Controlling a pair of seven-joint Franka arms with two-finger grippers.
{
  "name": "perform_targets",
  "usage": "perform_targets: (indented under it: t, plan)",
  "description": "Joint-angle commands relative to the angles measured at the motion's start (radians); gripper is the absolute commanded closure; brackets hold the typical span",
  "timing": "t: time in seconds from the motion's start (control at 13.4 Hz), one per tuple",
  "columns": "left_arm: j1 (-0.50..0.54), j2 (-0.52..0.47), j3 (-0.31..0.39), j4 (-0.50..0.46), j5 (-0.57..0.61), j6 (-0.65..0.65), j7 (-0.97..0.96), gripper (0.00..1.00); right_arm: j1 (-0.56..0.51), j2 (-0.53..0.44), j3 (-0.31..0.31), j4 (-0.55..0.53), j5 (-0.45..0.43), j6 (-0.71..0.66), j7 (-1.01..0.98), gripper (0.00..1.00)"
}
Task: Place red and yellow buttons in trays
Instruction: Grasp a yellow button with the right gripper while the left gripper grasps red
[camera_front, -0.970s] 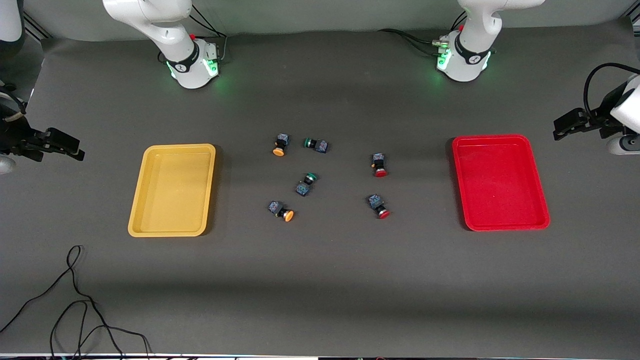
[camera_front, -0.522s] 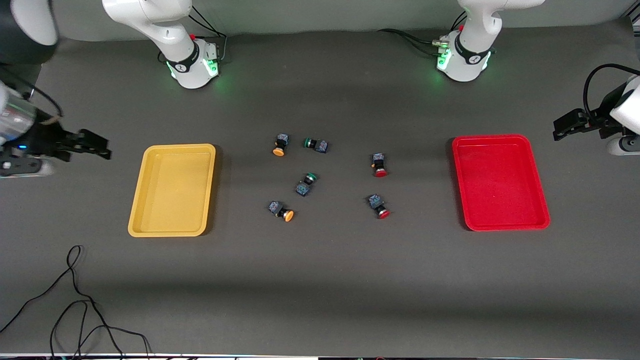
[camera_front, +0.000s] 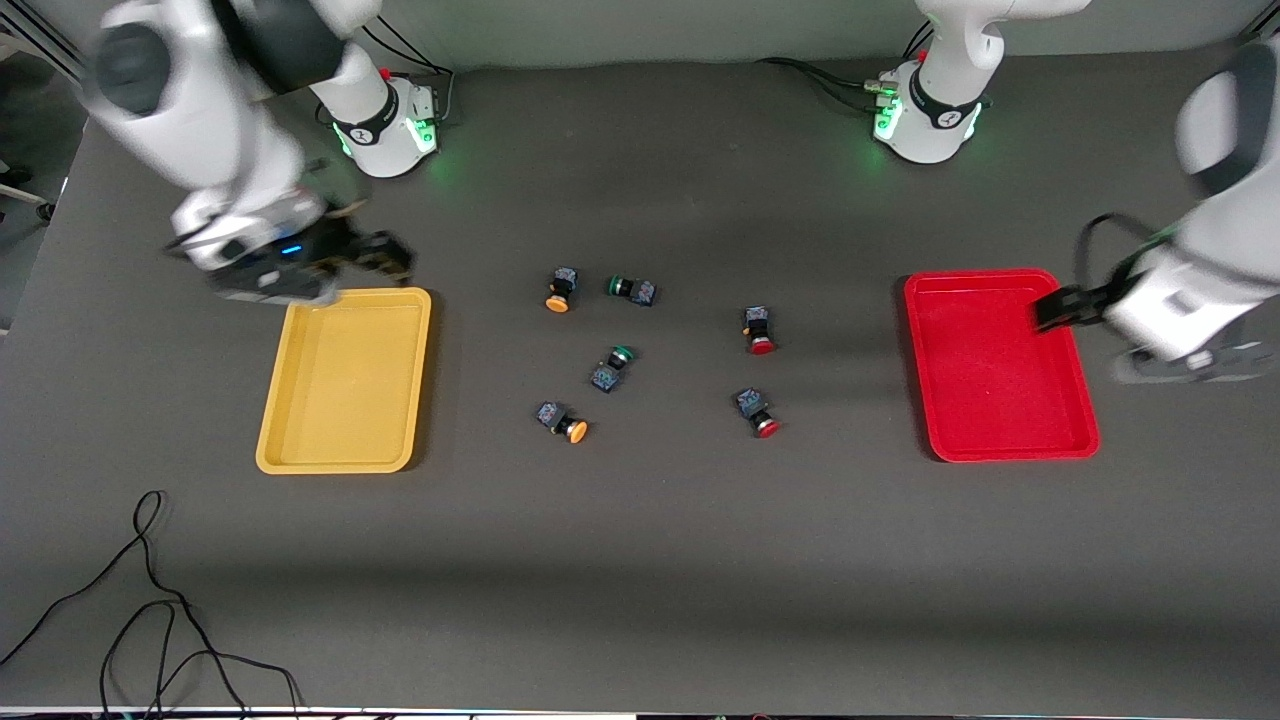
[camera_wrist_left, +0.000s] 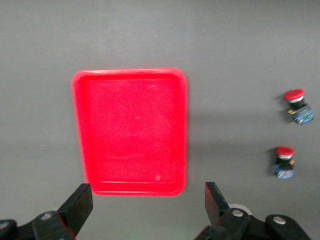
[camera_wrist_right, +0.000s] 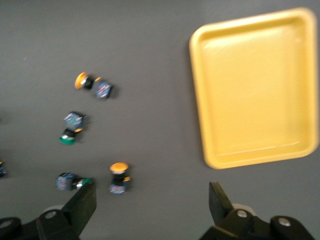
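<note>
On the tabletop (camera_front: 640, 560) we find two trays well apart: one tray (camera_front: 343, 380) toward the right arm's edge, the other tray (camera_front: 1000, 365) toward the left arm's edge. Six buttons lie between them, none in a tray. Nearest the robots' edge sit one button (camera_front: 560, 290) and another just beside it (camera_front: 630, 289). A third (camera_front: 611, 367) lies mid-cluster, a fourth (camera_front: 562, 420) nearer the front edge. Two more, (camera_front: 758, 330) and (camera_front: 756, 411), lie toward the left arm's tray. A cable (camera_front: 150, 600) lies at the front corner on the right arm's side. The right end effector (camera_front: 385, 255) hangs over its tray's corner nearest the robots' edge; the left end effector (camera_front: 1062, 310) hangs over its tray's outer rim.
</note>
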Motion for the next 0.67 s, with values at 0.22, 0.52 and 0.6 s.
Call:
perform_targets:
  t: [0.22, 0.52, 0.6]
  plan:
    - [-0.092, 0.188, -0.141, 0.018, -0.04, 0.067, -0.167, 0.0, 0.297, 0.027, -0.011, -0.149, 0.003, 0.221, 0.434, 0.0]
    - [-0.218, 0.306, -0.141, -0.045, -0.041, 0.239, -0.413, 0.0, 0.347, 0.041, -0.01, -0.184, -0.009, 0.247, 0.452, 0.0]
    - [-0.23, 0.318, -0.141, -0.086, -0.041, 0.308, -0.439, 0.0, 0.371, 0.056, -0.01, -0.21, -0.009, 0.282, 0.452, 0.0]
